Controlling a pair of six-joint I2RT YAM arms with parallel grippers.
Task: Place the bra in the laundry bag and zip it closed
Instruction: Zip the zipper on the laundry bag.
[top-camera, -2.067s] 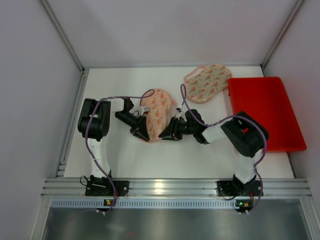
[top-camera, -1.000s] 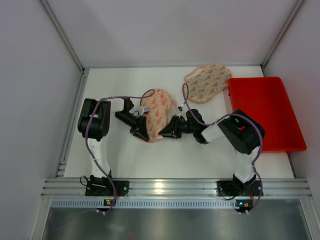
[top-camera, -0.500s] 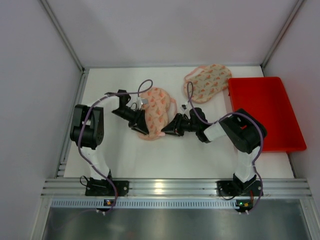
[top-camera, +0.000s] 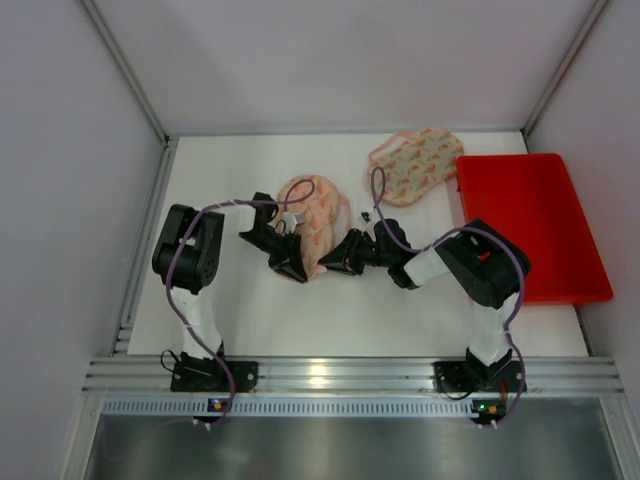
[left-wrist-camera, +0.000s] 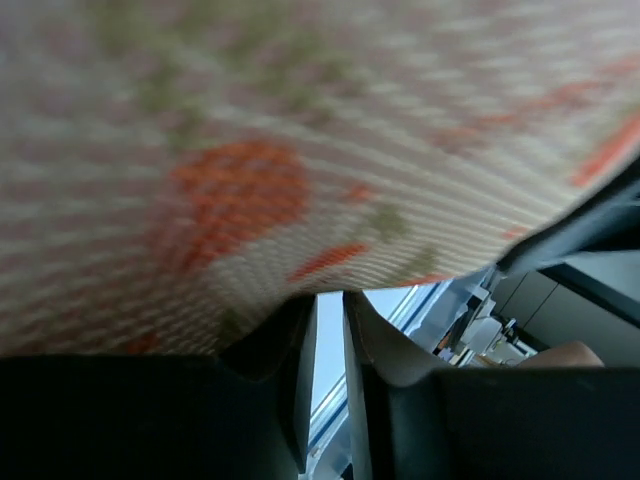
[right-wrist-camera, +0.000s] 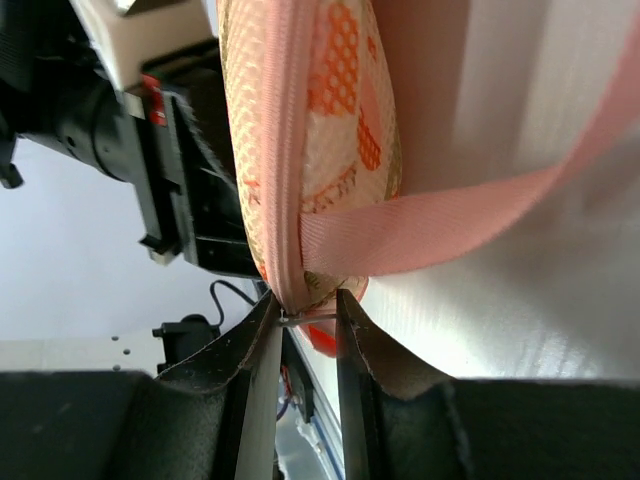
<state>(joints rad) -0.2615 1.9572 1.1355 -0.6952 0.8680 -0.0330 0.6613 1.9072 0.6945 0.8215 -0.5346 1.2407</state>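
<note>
Top: peach patterned mesh laundry bag (top-camera: 315, 215) sits mid white table (top-camera: 250, 320). Left gripper (top-camera: 290, 262) is at its near-left edge, right gripper (top-camera: 345, 258) at its near-right end. A similar patterned piece (top-camera: 415, 165) lies apart by the red plastic tray (top-camera: 560, 230); bra or not, can't tell.
Left wrist: jaws narrow, mesh draped over tips, grip unclear.
Right wrist: jaws pinch the pink trim at the bag's end.
Prob. zipping stage; next needs the pull drawn along w/ bag held taut.

Red tray (top-camera: 535, 225) lies along the right edge of the white table (top-camera: 400, 310). A second patterned pouch (top-camera: 415, 165) lies flat at the far edge, just beside the tray's far-left corner.
</note>
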